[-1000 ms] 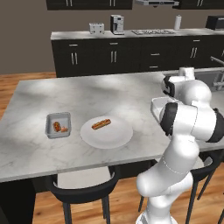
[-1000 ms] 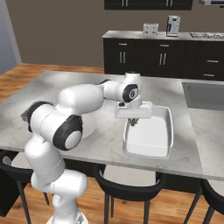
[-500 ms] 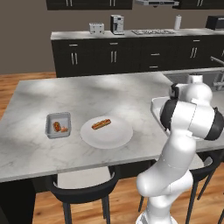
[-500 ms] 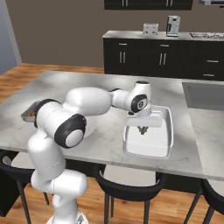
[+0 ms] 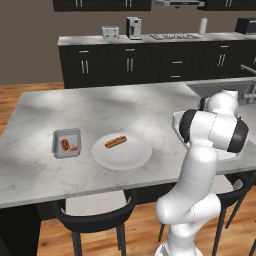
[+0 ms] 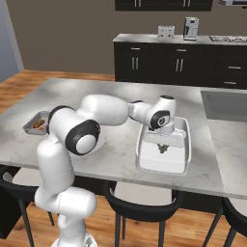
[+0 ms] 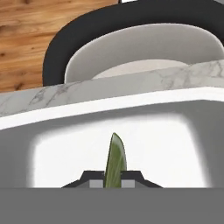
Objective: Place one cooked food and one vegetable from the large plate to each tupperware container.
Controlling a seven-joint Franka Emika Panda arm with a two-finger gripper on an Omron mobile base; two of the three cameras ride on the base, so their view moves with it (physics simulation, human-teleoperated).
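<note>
Small grey rectangular tray (image 5: 66, 142) at nine o'clock holds food. Wide round white plate (image 5: 121, 151) beside it carries one hot dog (image 5: 115, 142). At three o'clock, the gripper (image 6: 162, 147) hangs over the white rectangular tub (image 6: 164, 159), clamped on a green vegetable (image 7: 115, 160). Recommend releasing low, centred.

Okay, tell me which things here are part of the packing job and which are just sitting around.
Part of the job:
large plate with a hot dog
grey container, food already inside
white container
gripper, shut on a green vegetable over the white container

Just sitting around:
toaster
coffee machine
stools
</note>
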